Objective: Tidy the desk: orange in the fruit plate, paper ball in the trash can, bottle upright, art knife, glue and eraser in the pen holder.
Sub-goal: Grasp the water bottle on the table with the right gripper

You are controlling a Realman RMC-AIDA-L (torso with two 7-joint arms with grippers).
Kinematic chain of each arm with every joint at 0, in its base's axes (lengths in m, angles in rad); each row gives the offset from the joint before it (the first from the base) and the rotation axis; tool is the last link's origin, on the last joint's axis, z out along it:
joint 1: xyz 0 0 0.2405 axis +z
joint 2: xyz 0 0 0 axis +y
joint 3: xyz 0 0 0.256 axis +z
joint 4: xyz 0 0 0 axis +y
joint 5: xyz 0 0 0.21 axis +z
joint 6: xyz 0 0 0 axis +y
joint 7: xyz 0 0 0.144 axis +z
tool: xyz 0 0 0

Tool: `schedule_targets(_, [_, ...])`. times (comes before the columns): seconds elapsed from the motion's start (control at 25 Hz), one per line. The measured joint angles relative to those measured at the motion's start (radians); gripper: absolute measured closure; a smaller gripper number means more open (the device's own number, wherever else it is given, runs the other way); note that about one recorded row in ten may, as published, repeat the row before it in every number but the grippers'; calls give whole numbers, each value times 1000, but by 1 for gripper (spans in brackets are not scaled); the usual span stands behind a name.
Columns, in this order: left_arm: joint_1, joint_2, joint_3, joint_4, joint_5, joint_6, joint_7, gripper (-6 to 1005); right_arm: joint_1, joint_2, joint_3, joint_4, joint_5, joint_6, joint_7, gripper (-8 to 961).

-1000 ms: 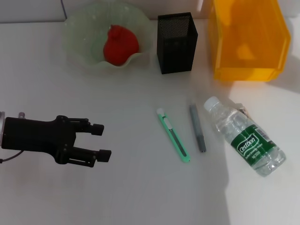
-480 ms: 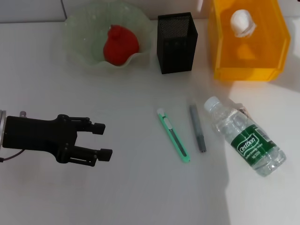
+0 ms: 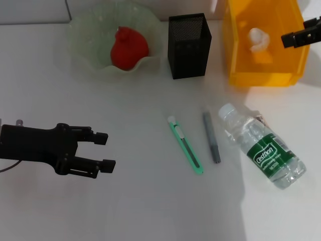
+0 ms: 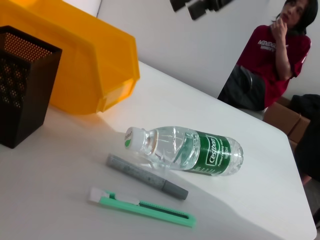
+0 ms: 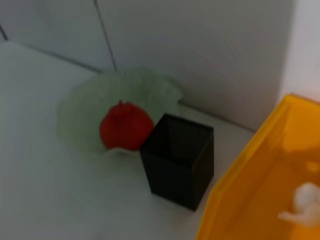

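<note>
Lying on its side with its cap toward the pen holder [image 3: 189, 45], the bottle [image 3: 262, 146] rests near the table's [image 3: 140, 201] right side, nearer the right tool [image 3: 301, 33], finger state unclear, than the spread, empty left tool [image 3: 103, 150].

White desk [image 3: 140, 211], pale panelled wall [image 5: 190, 45], seated onlooker [image 4: 272, 55]

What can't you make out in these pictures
- Right tool: head view's edge cuts it off, so open or shut is unclear.
- Pen holder contents: dark mesh walls hide the inside in all views.
- Paper ball in the trash can: blurred in the right wrist view.
</note>
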State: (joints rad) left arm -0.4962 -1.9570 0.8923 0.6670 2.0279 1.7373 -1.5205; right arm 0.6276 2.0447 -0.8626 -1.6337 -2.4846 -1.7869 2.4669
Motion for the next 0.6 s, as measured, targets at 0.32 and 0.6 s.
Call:
schedule_targets(0.32, [4,5,2,1,0,-2,-8,155,87,32,-148,245,-147,87,24,321])
schedule_targets(0.6, [11,3,3,-4,0,-5,-7,155,129,32,-265,473,-145,227,23,346])
